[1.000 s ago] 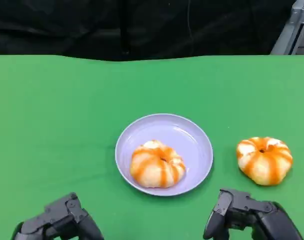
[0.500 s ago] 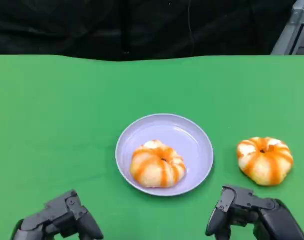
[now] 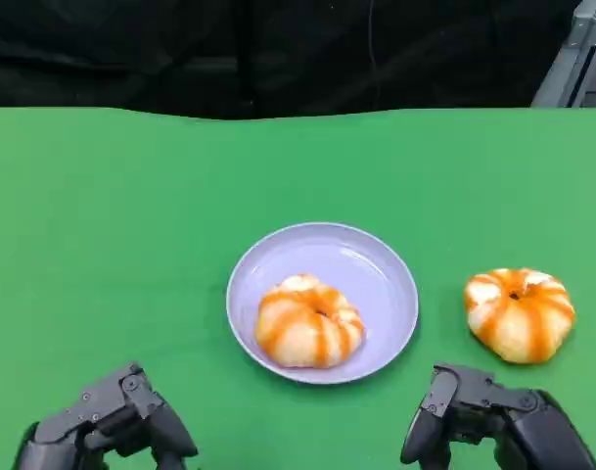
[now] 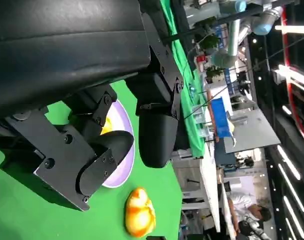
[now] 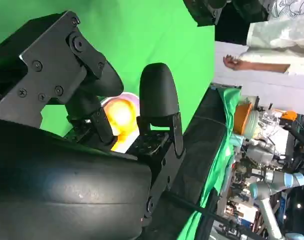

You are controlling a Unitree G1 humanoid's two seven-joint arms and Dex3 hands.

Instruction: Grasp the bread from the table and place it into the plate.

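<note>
**One bread plated, one on the surface; both my hands low and empty**

Head view: Against the frame a second ago, my left hand (image 3: 107, 426) has shifted slightly left at the near edge; my right hand (image 3: 488, 421) sits much as it did half a second ago. The plate (image 3: 376, 255) and both breads have not moved. The plated bread (image 3: 308, 321) lies in the near-left part of the lilac plate at mid-surface. The second bread (image 3: 519, 313) rests on the green surface (image 3: 131, 215) to the plate's right, apart from its rim and just beyond my right hand. My left fingers are nearly closed and grip nothing; my right fingers likewise hold nothing. Nothing lies between my right hand and the second bread.

Left wrist view: My left fingers (image 4: 156, 132) are nearly closed and empty, partly covering the plate (image 4: 126, 150). The second bread (image 4: 139, 218) lies past it. A person (image 4: 251, 215) stands far off.

Right wrist view: My right fingers (image 5: 159, 95) are parted, empty; a bread (image 5: 119, 115) glows behind them. A person's hand (image 5: 236, 63) shows beyond the surface.
</note>
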